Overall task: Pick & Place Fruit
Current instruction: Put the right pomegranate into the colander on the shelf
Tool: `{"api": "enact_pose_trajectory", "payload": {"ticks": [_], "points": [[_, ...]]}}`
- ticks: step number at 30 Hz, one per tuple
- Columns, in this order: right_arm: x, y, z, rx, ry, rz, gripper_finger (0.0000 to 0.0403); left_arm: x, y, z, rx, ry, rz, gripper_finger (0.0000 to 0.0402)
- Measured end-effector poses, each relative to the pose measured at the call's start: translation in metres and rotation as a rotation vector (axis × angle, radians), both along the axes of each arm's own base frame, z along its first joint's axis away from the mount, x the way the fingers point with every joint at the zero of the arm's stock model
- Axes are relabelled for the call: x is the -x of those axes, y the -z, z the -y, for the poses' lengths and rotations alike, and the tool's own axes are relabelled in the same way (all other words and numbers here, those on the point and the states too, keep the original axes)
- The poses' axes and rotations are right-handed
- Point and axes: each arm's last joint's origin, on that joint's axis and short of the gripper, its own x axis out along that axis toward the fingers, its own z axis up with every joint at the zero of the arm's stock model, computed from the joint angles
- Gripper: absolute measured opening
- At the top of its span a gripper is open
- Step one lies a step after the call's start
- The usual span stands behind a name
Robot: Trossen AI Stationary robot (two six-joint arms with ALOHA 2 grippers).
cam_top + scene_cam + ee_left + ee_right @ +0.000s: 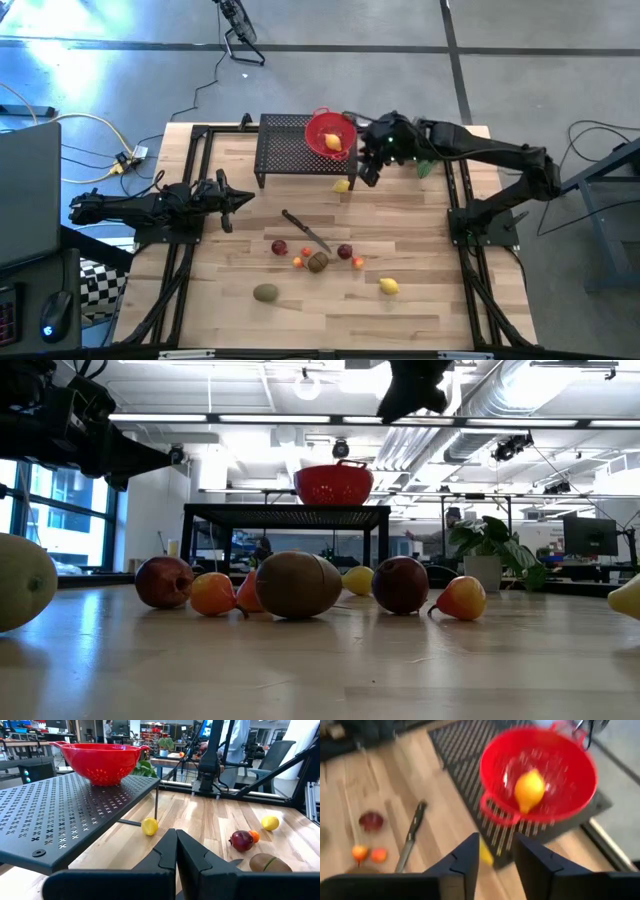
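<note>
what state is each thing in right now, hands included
red colander: upright on the black rack, one lemon inside
yellow lemon by the rack: loose on the table
knife: lying flat on the table
other fruit: loose on the table, none held
left hand: shut, empty
right hand: open, empty, beside the colander
</note>
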Motion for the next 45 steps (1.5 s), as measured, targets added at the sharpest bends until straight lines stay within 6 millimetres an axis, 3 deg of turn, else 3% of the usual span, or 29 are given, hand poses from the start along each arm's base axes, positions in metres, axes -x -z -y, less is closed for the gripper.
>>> {"api": "enact_pose_trajectory", "payload": {"ticks": [9, 15, 20, 27, 36, 45], "points": [[-0.001, 0.004, -0.03, 0.081, 0.046, -0.067, 0.0009, 0.0, 0.0, 0.0, 0.0, 0.0, 0.0, 0.0], [-0.004, 0.012, -0.047, 0.094, 0.044, -0.067, 0.0006, 0.0, 0.0, 0.0, 0.0, 0.0, 0.0, 0.0], [-0.001, 0.041, -0.059, 0.099, 0.102, -0.085, 0.0002, 0.0, 0.0, 0.0, 0.0, 0.0, 0.0, 0.0], [0.007, 0.082, -0.076, 0.05, 0.08, 0.056, 0.0002, 0.0, 0.0, 0.0, 0.0, 0.0, 0.0, 0.0], [0.025, 0.11, -0.082, -0.002, 0.065, 0.31, 0.0002, 0.0, 0.0, 0.0, 0.007, 0.0, 0.002, 0.0], [0.036, 0.142, -0.084, -0.082, 0.106, 0.344, 0.0002, 0.0, 0.0, 0.0, 0.007, 0.0, 0.002, 0.0]]}}
